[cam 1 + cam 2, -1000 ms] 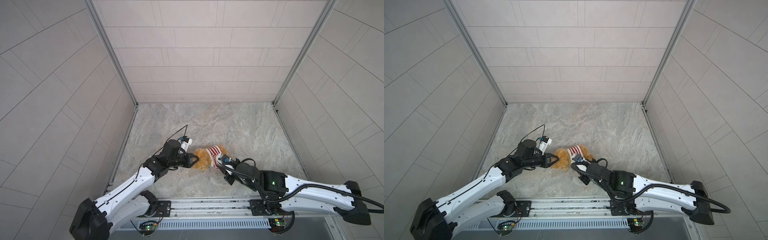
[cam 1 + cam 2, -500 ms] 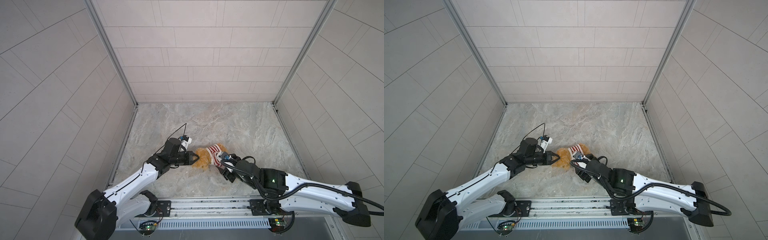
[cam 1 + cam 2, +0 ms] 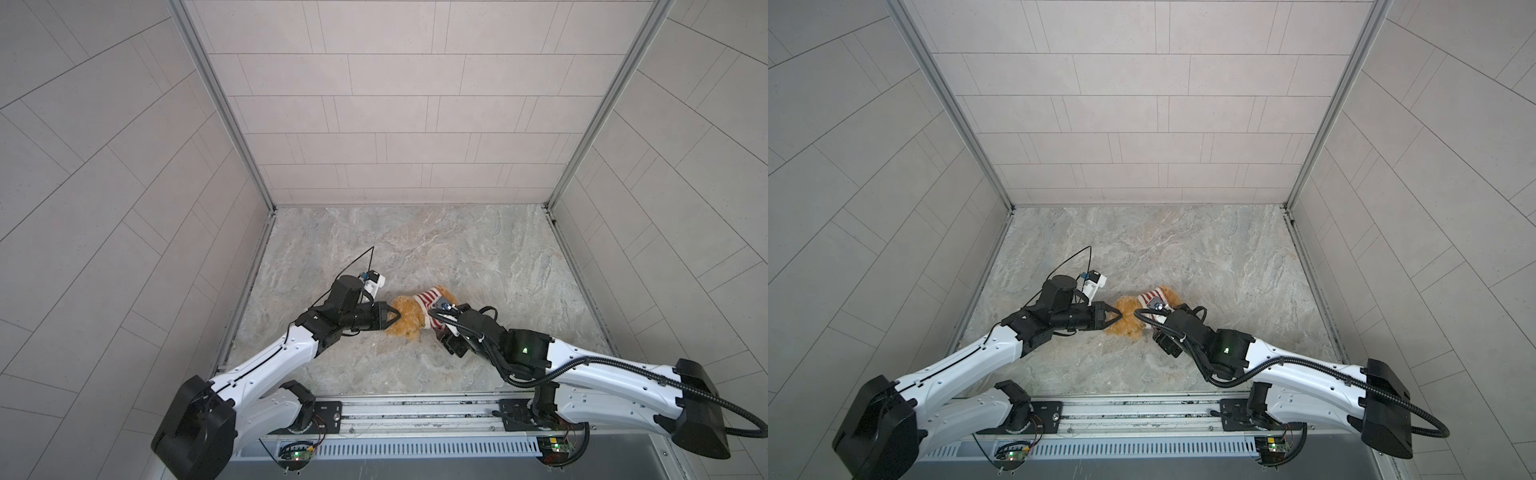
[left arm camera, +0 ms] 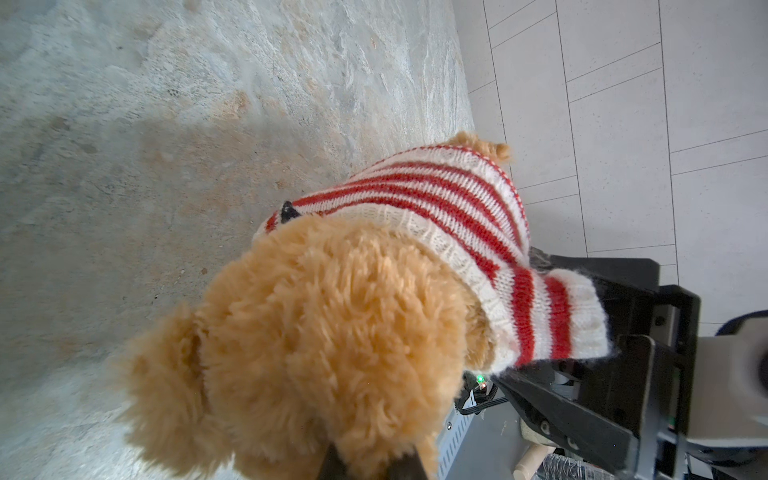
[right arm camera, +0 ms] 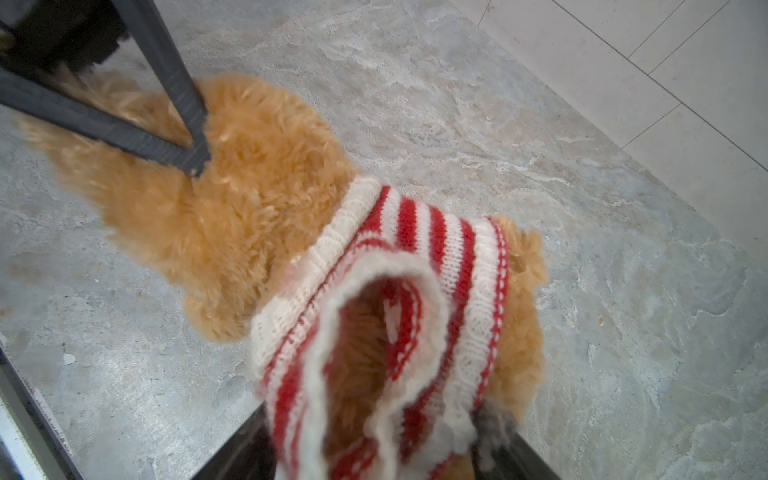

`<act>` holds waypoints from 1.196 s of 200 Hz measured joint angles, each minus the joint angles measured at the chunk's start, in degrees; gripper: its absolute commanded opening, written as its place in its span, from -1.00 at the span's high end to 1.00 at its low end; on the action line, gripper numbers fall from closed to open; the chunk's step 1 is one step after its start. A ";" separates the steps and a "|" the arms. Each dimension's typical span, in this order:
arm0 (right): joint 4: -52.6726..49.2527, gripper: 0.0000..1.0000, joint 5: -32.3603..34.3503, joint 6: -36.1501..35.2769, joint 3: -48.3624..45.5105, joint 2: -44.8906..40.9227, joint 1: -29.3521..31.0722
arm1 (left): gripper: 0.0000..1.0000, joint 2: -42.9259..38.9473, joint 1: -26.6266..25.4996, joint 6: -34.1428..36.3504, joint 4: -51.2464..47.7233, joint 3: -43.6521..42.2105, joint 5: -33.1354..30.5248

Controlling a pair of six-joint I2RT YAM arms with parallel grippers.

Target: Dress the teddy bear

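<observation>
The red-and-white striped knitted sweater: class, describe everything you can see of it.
The sweater is fuzzy knit, red-and-white stripes with cream ribbed edges. It covers the fluffy golden-brown plush teddy bear's torso, collar at the neck. One sleeve sticks out, cuff gaping with fur visible inside, between the right gripper's open jaws.

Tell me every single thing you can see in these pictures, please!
teddy bear: one, golden-brown, lying on the table, near its front.
sweater: one, red-and-white striped, on the bear's body.
table: one, grey marbled, under everything.
walls: three, pale tiled, around the table.
rail: one, silvery, along the front, carrying both arms.
left gripper: one, black, shut on the bear's fur.
right gripper: one, black, jaws apart at the sweater's sleeve.
</observation>
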 measured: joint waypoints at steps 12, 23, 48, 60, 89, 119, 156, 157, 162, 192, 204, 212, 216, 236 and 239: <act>0.79 -0.15 -0.17 -0.39 -0.20 0.63 -0.26 | 1.00 -0.07 0.00 0.00 -0.04 0.00 0.04; 1.20 0.03 -0.20 -0.13 -0.24 1.03 -0.35 | 1.00 -0.22 0.02 0.00 -0.11 0.00 0.02; 1.99 0.57 -0.55 -0.83 -0.24 2.03 -0.59 | 1.00 -0.96 0.02 0.02 -0.28 0.00 0.02; 1.86 0.80 -1.22 -1.16 -0.13 2.19 -0.63 | 1.00 -1.27 0.02 0.17 -0.42 0.00 0.02; -0.37 1.00 -4.98 -0.57 1.29 1.51 -0.68 | 1.00 -2.25 0.02 1.68 -2.12 0.24 0.35; -4.17 1.00 -13.88 1.33 2.62 -2.38 -0.66 | 0.64 -5.62 -0.46 6.62 -7.93 1.95 0.92; -9.25 1.00 -20.59 5.31 5.97 -3.50 -1.44 | -0.31 -11.23 -0.68 11.74 -13.20 2.51 -0.96; -9.31 1.00 -20.74 5.35 6.01 -3.50 -1.49 | -0.33 -11.34 -0.70 11.85 -13.25 2.51 -1.03; -9.70 1.00 -21.77 5.86 6.27 -3.50 -1.92 | -0.41 -12.11 -0.70 12.50 -13.42 2.51 -1.40; -10.93 1.00 -28.17 7.76 6.73 -2.60 -7.26 | -0.61 -15.47 -0.70 14.40 -12.55 1.81 -3.37; -11.10 1.00 -30.67 7.87 6.73 -1.57 -10.43 | -0.62 -15.63 -0.72 14.69 -12.46 1.42 -4.20; -11.08 1.00 -32.15 7.74 6.73 -0.59 -12.87 | -0.62 -15.28 -0.83 14.93 -12.50 1.31 -4.74; -11.06 1.00 -32.89 7.67 6.73 -0.09 -14.10 | -0.61 -15.08 -0.83 14.99 -12.48 1.27 -5.05; -10.25 0.96 -36.11 6.29 6.73 3.89 -20.46 | -0.59 -13.94 -0.83 14.84 -11.87 0.90 -7.02; -10.01 0.94 -36.44 6.05 6.73 4.66 -21.18 | -0.59 -13.68 -0.83 14.71 -11.63 0.74 -7.28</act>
